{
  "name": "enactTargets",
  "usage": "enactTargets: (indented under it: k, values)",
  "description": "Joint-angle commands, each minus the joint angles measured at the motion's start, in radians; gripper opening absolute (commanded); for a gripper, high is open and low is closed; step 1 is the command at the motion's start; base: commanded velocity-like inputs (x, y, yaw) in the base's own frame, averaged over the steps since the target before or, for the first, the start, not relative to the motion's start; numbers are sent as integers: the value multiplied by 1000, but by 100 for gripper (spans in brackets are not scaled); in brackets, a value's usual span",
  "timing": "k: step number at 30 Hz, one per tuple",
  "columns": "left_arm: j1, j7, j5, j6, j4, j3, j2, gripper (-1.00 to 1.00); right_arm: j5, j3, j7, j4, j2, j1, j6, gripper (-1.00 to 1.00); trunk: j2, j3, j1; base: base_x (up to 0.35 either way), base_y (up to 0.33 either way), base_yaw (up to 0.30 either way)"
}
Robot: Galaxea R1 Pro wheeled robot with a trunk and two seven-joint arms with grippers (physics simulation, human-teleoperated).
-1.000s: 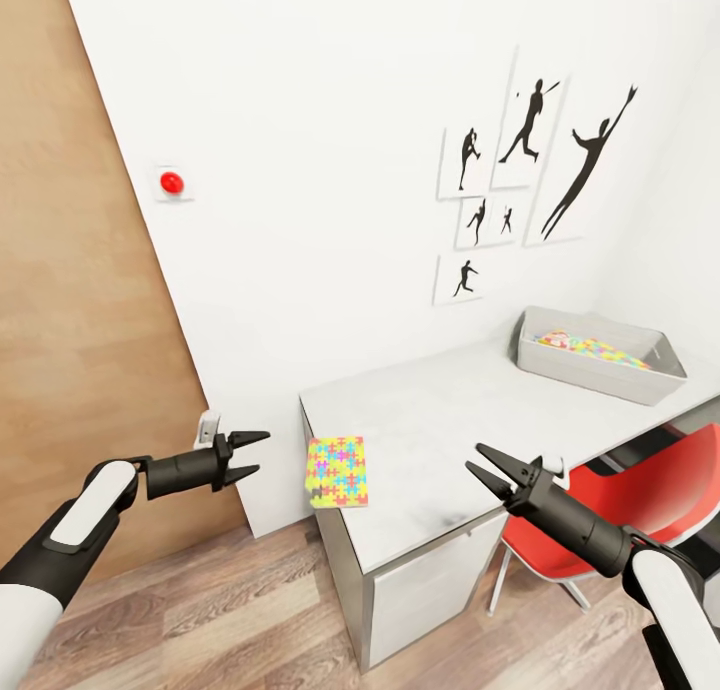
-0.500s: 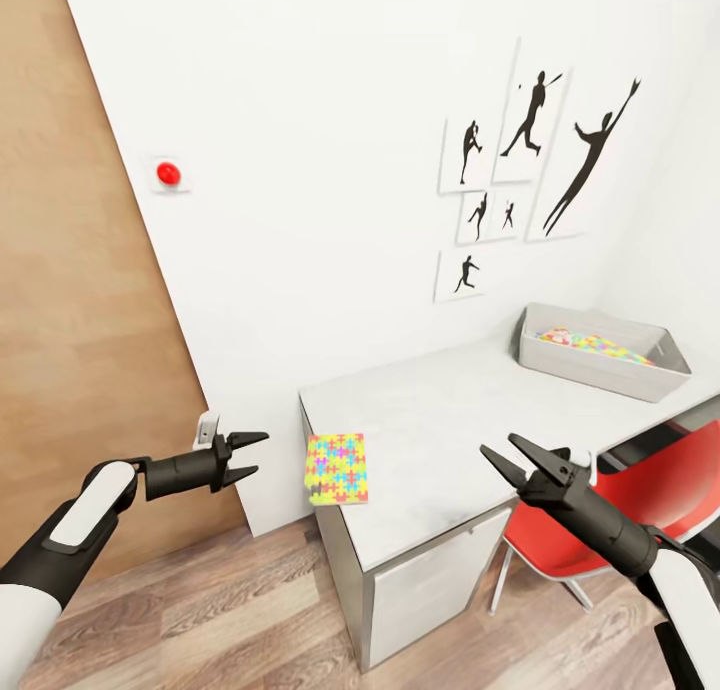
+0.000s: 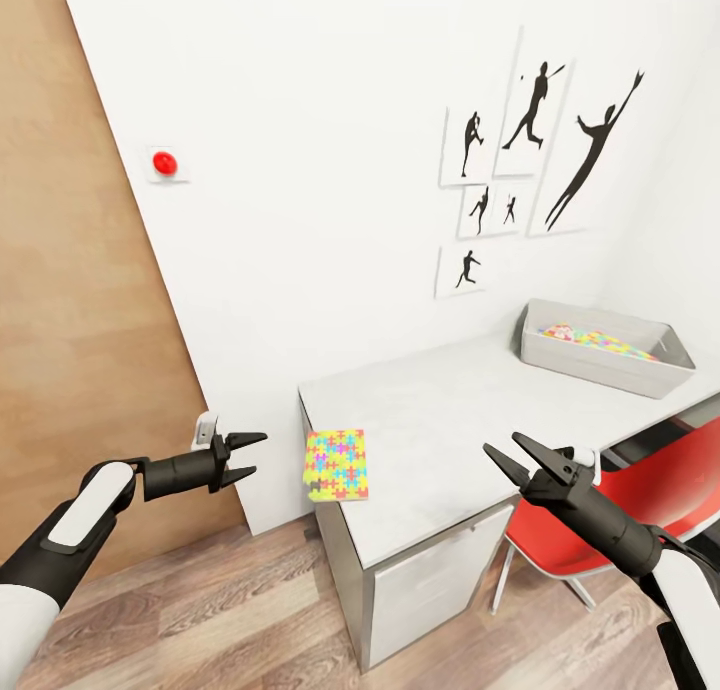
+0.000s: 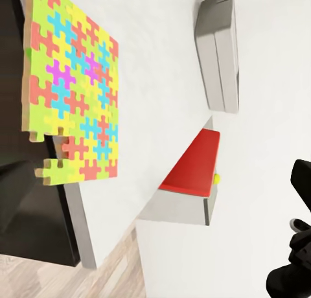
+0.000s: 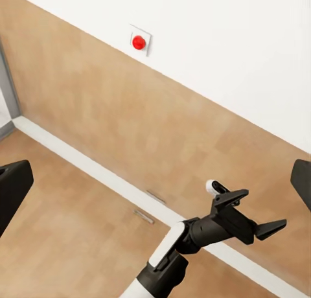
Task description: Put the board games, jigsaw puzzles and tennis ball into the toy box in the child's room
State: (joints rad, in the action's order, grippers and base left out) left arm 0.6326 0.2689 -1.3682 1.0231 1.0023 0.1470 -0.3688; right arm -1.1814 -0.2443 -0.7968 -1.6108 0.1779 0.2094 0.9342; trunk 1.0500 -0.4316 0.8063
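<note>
Grippers both empty. Right gripper has its jaws spread, hanging off the table's front edge at 4 o'clock in the head view, above the red chair. Left gripper is also spread, at 8 o'clock, out over the floor and just short of the table's left end.

Jigsaw puzzle lies flat at the near-left corner of the table, between the two grippers and closer to the left one. Its near edge looks to sit at or slightly over the table lip; left wrist view shows the same box close up. Toy box is at 3 o'clock, at the far right end against the wall, with a second patterned box already inside. No board games visible; tennis ball shows in the left wrist view.

Risks:
- Flat box, no raised edge. A top-down pinch will probably skid it off the corner onto the floor.
- Carry to the tub runs the full table length, and the left arm may not reach.
- Chair crowds the right arm low down.

Room: table top between puzzle and tub is bare, and the floor to the left is open.
</note>
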Motion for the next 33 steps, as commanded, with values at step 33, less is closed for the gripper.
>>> enactTargets:
  k: [33]
  values:
    - [1, 10, 9, 0, -1, 2, -1, 100, 2, -8, 2, 3, -2, 1, -6, 100, 232, -105, 127, 0, 0, 0]
